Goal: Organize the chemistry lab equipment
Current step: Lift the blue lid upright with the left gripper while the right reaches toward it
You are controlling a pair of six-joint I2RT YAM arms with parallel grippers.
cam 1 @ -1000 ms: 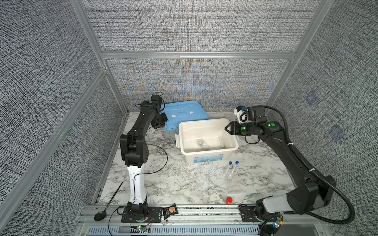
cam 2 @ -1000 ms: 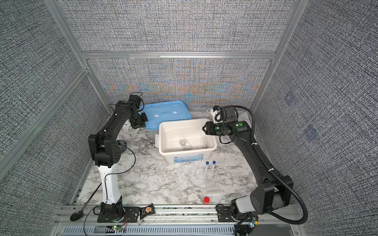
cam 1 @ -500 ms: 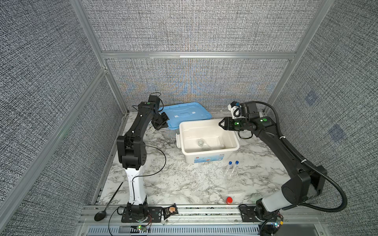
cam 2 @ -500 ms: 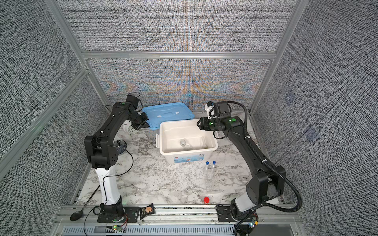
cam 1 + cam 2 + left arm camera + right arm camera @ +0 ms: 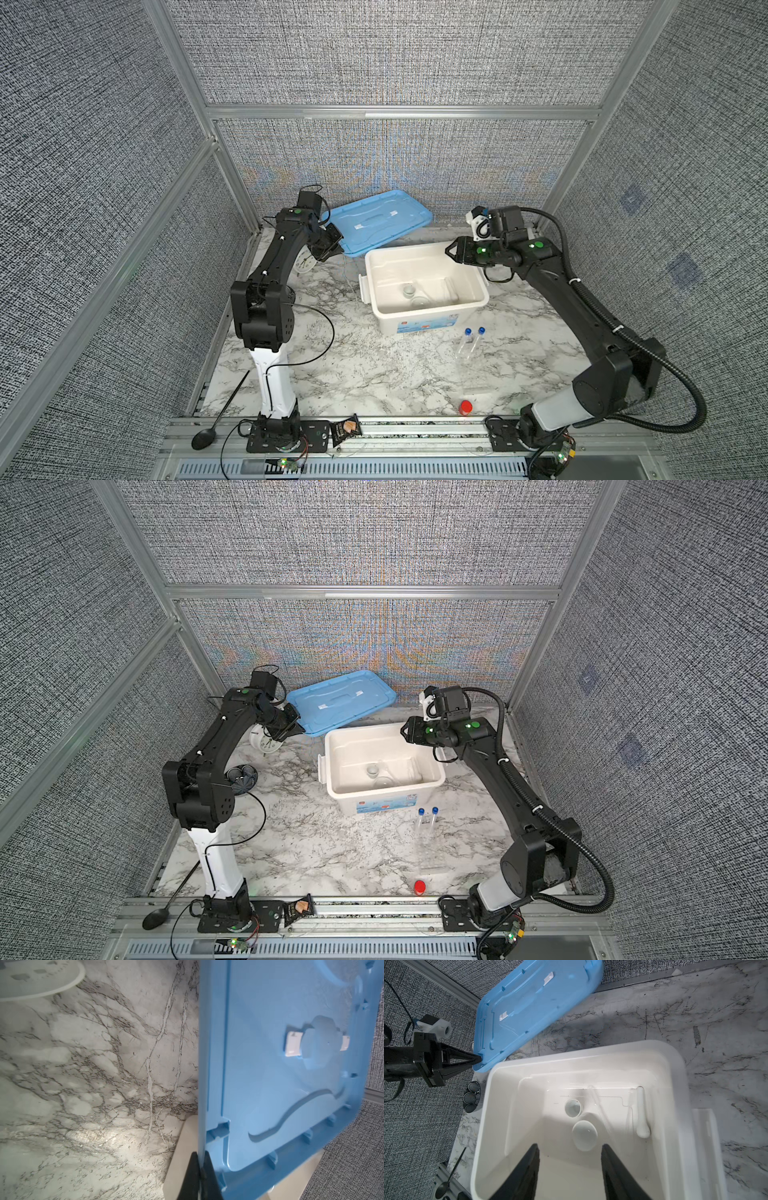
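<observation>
**Item 1: small cup-shaped dish** and **shallow round dish**. White, glossy ceramic. They sit just beside each other on the floor of the white storage bin, below the right end effector. In the right wrist view the shallow one lies between the two black fingers.

**Item 2: white pestle**. It lies flat on the bin floor toward the right wall, with its bulbous end rounded and its shaft slim. It is off to one side of the right end effector and apart from the dishes.

**Item 3: two clear blue-capped tubes**. They lie side by side on the marble desk, just in front of the bin's front right corner, caps toward the bin. Both are well apart from either end effector.

**Right end effector**. Released, jaws parted about halfway and grasping nothing. It hangs over the bin's back right rim.

**Left end effector**. Clenched on the edge of the blue lid, which is pinched thin between the fingers. The lid lies behind the bin, its near corner at the bin's back left corner.

**Also present:** a round white alarm clock beside the left end effector, and a black snack packet on the front rail.
</observation>
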